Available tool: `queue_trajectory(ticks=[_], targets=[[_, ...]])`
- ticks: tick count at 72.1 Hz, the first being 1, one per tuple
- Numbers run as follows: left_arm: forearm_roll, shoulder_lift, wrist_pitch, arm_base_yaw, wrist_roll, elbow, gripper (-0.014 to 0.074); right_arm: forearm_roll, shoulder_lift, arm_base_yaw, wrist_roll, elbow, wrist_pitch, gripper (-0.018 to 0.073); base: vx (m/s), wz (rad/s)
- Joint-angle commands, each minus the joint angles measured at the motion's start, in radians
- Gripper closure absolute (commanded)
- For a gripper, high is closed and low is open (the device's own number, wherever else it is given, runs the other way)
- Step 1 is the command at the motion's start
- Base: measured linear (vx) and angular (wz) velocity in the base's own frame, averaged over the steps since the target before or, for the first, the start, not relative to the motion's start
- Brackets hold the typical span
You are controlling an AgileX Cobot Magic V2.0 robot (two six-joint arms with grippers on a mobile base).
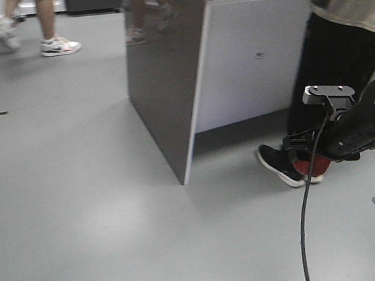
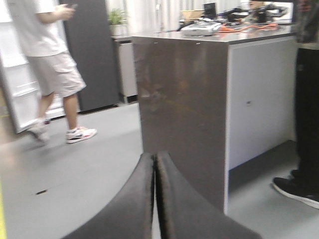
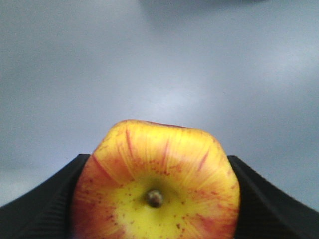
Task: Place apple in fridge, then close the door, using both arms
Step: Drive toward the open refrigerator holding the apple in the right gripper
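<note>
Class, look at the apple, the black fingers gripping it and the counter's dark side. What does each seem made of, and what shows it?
The apple looks like real fruit: waxy yellow skin, red streaks, speckles, a stem. The fingers look like matte black rubber or plastic, with faint ribbing. The counter seems glossy laminate or coated board; its dark side reflects dimly.

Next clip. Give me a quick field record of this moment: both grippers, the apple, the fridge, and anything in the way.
left gripper: jaws shut, empty
right gripper: shut on apple
apple: between the right jaws, stem end towards the wrist camera, over the floor
fridge: probably the dark grey unit with white shelving beside it, far left in the left wrist view
in the way: counter ahead; walking person near the fridge; standing person at the counter
stage: apple carried, not yet placed
</note>
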State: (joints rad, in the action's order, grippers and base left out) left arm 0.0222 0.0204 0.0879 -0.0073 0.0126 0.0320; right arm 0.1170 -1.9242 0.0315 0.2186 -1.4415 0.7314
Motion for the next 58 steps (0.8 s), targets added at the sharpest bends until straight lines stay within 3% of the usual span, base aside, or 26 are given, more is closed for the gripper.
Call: queue_trajectory(ticks=[1,58], targets=[[0.007,0.006,-0.082,-0.006,0.000,-0.001,0.0603,0.001,0.052,0.000,0.009,-0.026,-0.036,0.0385,0.00,0.53],[0.007,0.006,-0.082,-0.006,0.000,-0.001,0.0603,0.002,0.052,0.000,0.009,-0.026,-0.036,0.0385,0.07,0.33]])
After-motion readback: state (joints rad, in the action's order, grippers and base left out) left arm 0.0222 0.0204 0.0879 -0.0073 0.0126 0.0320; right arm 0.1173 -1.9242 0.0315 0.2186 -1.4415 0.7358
